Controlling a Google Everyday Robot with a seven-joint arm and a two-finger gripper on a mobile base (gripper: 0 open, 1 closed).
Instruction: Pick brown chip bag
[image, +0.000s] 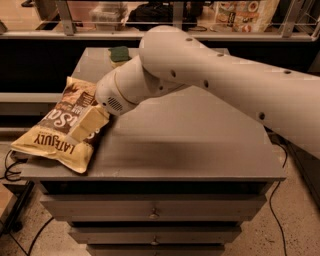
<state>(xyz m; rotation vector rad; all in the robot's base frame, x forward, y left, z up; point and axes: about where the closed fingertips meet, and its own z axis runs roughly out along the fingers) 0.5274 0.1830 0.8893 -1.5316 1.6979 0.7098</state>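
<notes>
The brown chip bag (59, 129) lies flat at the left edge of the grey cabinet top (190, 145), its pale yellow "LATE JULY" end toward the front and hanging a little over the left side. My gripper (87, 125) reaches in from the right on the big white arm (210, 75) and sits directly over the dark brown middle of the bag. A pale finger (89, 123) covers part of the white lettering. I cannot tell whether it touches the bag.
A small green-topped yellow sponge (119, 54) sits at the back of the cabinet top, partly behind the arm. Drawers (155, 212) are below the front edge. A railing and shelves with bags stand behind. Cables lie on the floor at left and right.
</notes>
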